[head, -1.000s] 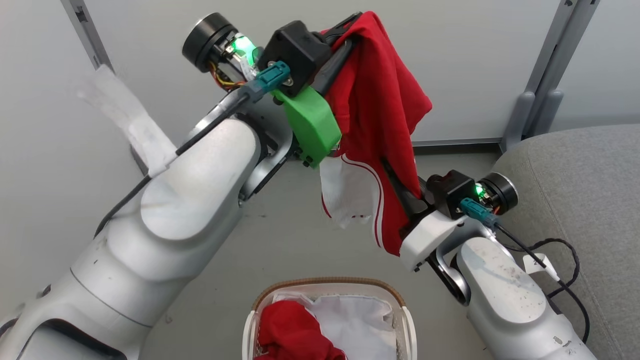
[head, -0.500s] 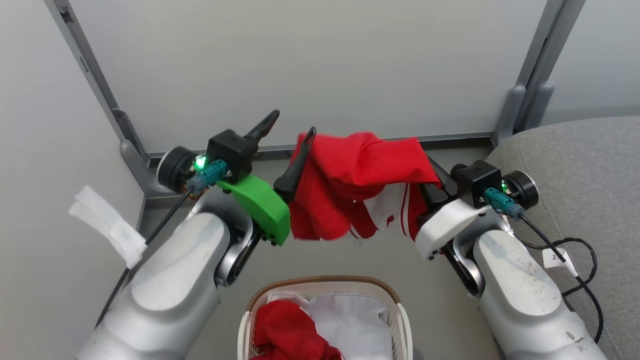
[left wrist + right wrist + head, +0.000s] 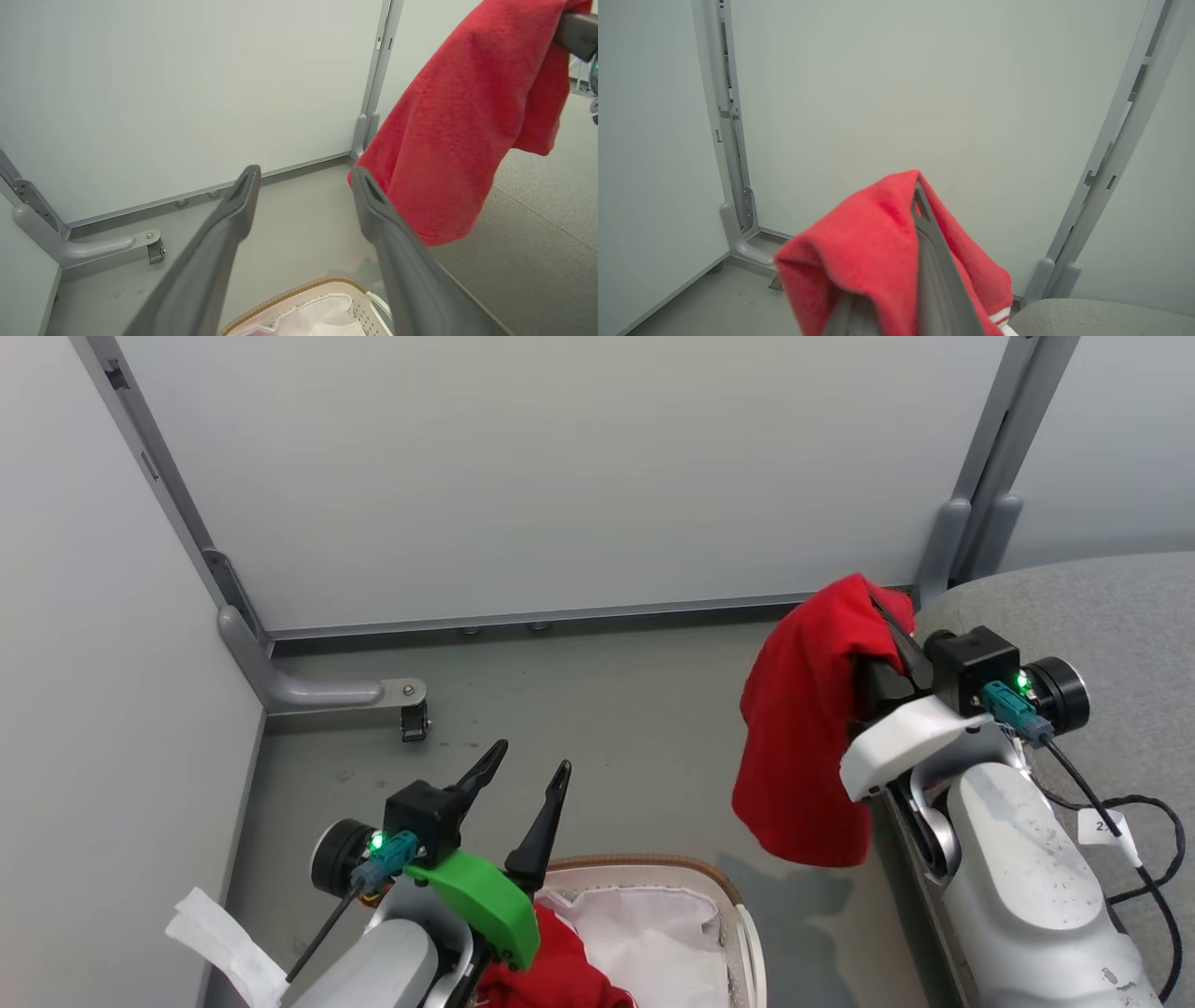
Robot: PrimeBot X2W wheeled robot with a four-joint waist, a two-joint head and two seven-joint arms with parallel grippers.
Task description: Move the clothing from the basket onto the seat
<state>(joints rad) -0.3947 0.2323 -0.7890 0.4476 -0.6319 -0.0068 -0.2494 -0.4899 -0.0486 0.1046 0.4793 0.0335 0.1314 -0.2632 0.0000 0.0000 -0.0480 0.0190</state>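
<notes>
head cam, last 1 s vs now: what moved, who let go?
The left gripper let go of the red garment. It now sits open and lower, over the basket. The right gripper kept its hold and swung the garment to the right, toward the seat. The head camera shifted too. Unchanged: the second red garment lies in the basket.

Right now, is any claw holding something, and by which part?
The right claw holds a red garment by its top fold; the left claw is open, empty.
</notes>
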